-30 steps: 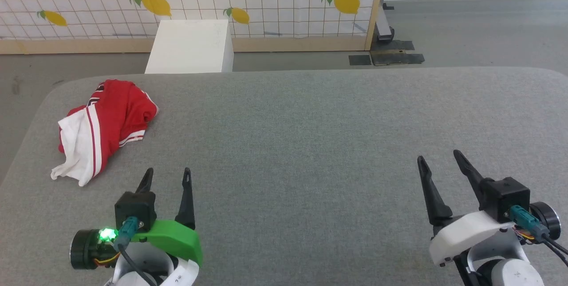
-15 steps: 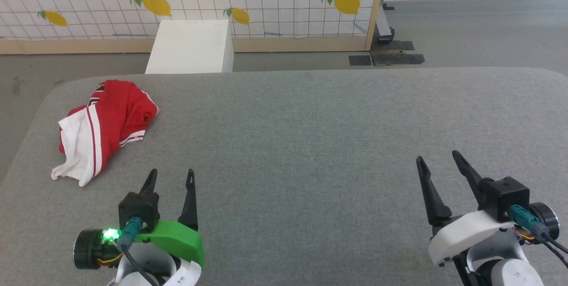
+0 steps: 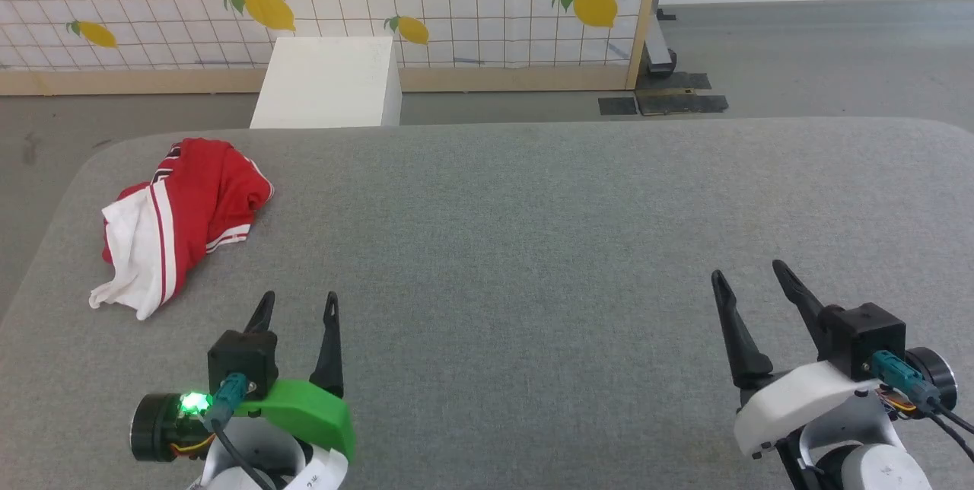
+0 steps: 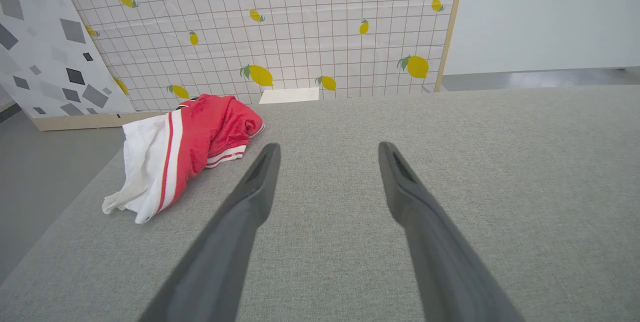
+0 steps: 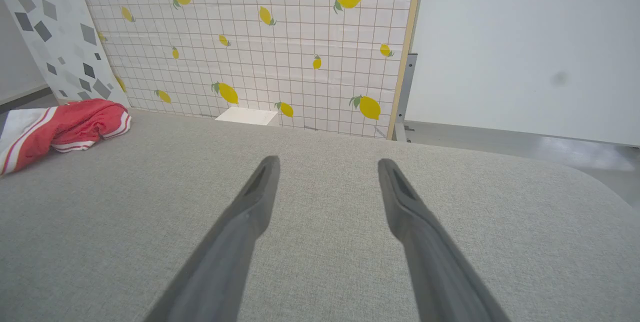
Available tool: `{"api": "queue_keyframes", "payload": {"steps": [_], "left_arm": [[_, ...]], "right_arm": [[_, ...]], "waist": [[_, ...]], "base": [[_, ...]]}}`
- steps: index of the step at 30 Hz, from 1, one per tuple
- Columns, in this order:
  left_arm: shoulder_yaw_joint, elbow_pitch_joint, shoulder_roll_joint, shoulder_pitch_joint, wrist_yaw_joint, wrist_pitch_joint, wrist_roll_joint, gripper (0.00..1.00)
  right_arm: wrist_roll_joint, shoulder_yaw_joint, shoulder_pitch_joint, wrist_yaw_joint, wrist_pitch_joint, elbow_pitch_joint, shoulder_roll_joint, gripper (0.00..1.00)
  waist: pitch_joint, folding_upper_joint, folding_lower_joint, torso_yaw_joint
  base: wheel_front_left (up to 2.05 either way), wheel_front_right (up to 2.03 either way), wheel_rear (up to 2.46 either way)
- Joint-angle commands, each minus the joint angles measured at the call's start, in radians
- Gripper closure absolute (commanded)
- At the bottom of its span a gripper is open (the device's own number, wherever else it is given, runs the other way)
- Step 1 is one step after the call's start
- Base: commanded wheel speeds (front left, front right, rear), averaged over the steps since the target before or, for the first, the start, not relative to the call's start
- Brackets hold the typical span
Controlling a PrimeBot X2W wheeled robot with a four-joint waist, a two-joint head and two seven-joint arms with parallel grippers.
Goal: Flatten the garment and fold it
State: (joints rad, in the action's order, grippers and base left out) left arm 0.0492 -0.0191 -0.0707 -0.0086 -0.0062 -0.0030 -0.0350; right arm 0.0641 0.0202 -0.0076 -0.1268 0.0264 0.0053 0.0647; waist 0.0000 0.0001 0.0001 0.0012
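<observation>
The garment [image 3: 179, 220] is a red and white jersey with stripe trim, lying crumpled in a heap at the far left of the grey table [image 3: 533, 246]. In the left wrist view the garment [image 4: 185, 154] lies ahead and to the left of the fingers; the right wrist view shows the garment [image 5: 60, 129] at its left edge. My left gripper [image 3: 298, 302] hovers open and empty over the table's near left, a short way right of and nearer than the heap. My right gripper [image 3: 747, 275] stands open and empty at the near right, far from the cloth.
A white box [image 3: 327, 83] stands on the floor just beyond the table's far edge. Behind it runs a tiled panel with lemons [image 3: 426, 3] on a wooden base. Dark plates [image 3: 677, 98] lie on the floor at the back right.
My left gripper has drifted slightly right and toward the near edge. The right gripper has barely shifted. The garment lies as before.
</observation>
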Motion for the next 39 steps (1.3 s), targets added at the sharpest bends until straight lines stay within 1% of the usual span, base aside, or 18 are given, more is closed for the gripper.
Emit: {"api": "queue_keyframes", "payload": {"steps": [1,26,32,39], "left_arm": [[0.004,0.000,-0.009,0.014,0.009,-0.008,-0.005,0.00],[0.026,-0.002,-0.030,0.004,0.030,-0.027,-0.026,0.00],[0.030,-0.009,-0.041,0.000,0.037,-0.030,-0.029,0.00],[0.033,-0.012,-0.057,-0.001,0.045,-0.027,-0.033,0.00]], "right_arm": [[0.008,-0.002,0.014,-0.002,-0.001,-0.004,0.003,0.00],[0.030,0.011,0.014,-0.003,-0.001,-0.015,0.007,0.00],[0.042,0.026,0.024,-0.003,-0.002,-0.019,0.009,0.00],[0.059,0.040,0.039,-0.003,-0.001,-0.023,0.006,0.00]], "waist": [[0.000,-0.0001,-0.0001,0.001],[0.024,-0.0001,-0.0001,0.012],[0.022,-0.0001,-0.0001,0.041],[0.017,-0.0001,-0.0001,0.101]], "base": [[0.00,0.00,0.00],[0.00,0.00,0.00],[0.00,0.00,0.00],[0.00,0.00,0.00]]}}
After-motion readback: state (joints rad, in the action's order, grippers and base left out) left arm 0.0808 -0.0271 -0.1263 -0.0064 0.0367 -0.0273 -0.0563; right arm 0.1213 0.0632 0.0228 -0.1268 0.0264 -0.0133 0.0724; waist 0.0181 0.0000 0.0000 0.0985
